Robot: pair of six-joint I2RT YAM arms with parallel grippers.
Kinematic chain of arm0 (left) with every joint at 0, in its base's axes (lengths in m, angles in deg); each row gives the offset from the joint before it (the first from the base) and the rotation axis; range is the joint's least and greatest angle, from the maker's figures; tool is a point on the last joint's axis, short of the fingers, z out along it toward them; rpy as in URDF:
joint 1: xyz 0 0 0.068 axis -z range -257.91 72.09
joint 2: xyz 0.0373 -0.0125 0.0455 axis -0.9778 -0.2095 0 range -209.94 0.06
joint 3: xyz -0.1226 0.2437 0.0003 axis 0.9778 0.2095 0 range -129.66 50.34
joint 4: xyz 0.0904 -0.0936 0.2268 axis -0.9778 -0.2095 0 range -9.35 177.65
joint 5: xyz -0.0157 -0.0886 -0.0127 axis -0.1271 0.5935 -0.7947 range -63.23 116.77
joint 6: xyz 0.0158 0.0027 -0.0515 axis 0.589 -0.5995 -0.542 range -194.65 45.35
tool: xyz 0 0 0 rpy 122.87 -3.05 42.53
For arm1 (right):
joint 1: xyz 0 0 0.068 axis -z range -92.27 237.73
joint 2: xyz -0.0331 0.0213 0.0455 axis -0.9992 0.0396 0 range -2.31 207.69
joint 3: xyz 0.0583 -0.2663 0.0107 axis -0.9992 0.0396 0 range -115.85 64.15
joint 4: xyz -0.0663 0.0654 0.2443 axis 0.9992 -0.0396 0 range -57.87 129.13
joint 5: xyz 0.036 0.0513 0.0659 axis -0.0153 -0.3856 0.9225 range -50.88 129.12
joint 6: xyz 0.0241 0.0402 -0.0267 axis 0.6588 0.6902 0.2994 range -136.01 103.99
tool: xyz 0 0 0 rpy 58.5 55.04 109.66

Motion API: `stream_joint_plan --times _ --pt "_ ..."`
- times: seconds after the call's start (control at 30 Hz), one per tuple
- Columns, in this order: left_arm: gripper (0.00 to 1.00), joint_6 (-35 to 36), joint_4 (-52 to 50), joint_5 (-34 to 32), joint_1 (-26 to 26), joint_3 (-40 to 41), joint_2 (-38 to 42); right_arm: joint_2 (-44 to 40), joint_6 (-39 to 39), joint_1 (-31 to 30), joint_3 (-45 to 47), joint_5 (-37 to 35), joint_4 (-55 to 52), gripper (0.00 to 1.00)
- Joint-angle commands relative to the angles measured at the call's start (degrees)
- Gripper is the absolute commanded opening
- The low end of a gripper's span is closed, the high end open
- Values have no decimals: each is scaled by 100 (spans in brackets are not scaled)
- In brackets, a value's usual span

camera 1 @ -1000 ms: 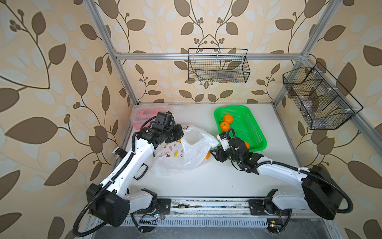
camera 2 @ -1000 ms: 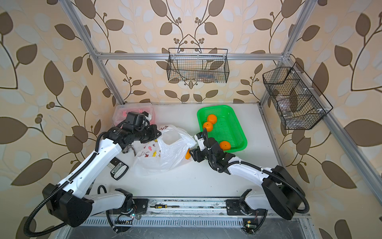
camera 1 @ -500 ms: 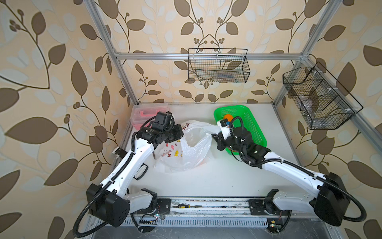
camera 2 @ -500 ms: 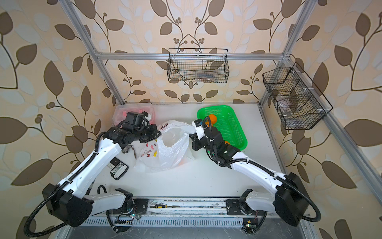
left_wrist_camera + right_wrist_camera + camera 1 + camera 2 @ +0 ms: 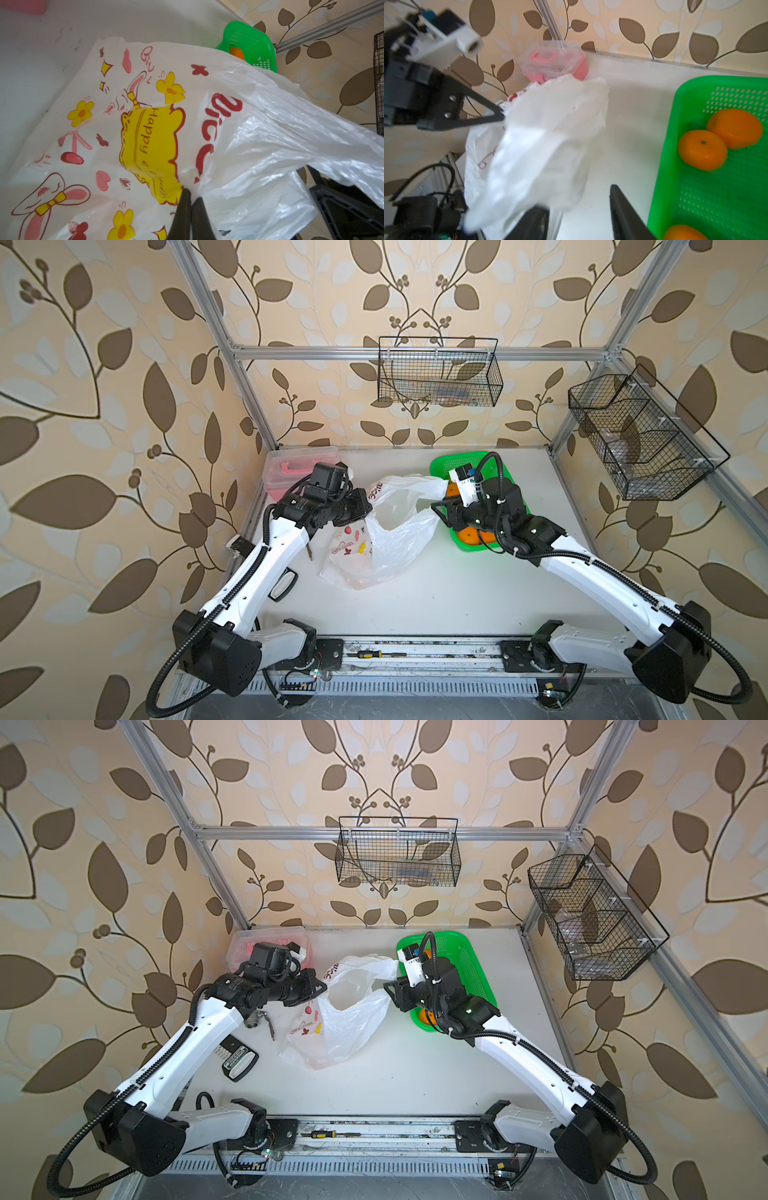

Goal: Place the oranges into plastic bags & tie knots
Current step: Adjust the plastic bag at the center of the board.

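Four glossy oranges lie in the green mesh plastic basket, far right. Left gripper pinches the printed translucent white bag; right gripper has its jaws apart against the film.

Three oranges could be counted in the right wrist view, all lying in the one green basket. The single table also carried one plastic bag and one pink lidded box, and one screwdriver lay on the front rail. Two black wire baskets hung on the frame, and there were two robot arms, the left arm and the right arm.
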Motion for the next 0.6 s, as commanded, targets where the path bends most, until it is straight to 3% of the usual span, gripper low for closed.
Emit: stream_joint_plan --times 0.0,0.1,0.23,0.33,0.5,0.57 --pt "0 -71 100 220 -55 -108 62 -721 -119 46 309 -50 -583 66" --pt "0 -83 126 151 -51 -142 35 -1396 -260 350 571 -46 -1264 77" --pt "0 -88 155 43 -51 -178 9 -1800 -527 1523 606 559 -1873 83" --pt "0 -96 198 8 -51 -169 -9 -1359 -561 2341 536 1119 -1799 83" --pt "0 -82 207 22 -51 -161 -23 -601 -366 2657 459 1206 -1195 84" --pt "0 -63 205 35 -51 -164 -40 649 -18 2769 100 1235 -359 86"
